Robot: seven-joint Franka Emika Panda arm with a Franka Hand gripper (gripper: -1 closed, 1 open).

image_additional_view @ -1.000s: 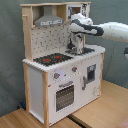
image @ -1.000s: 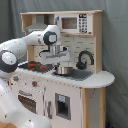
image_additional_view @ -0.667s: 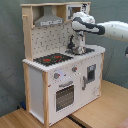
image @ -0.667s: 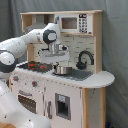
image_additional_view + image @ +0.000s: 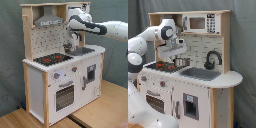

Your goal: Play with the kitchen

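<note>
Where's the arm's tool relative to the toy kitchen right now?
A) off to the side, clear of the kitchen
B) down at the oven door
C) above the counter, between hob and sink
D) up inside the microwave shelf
C: in both exterior views the tool hangs over the counter of the kitchen, between the hob and the sink, above the oven door.

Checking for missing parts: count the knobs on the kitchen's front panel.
2, both on the kitchen front below the hob: the oven-side knob above the oven door, the sink-side knob nearer the sink. More may be hidden.
</note>
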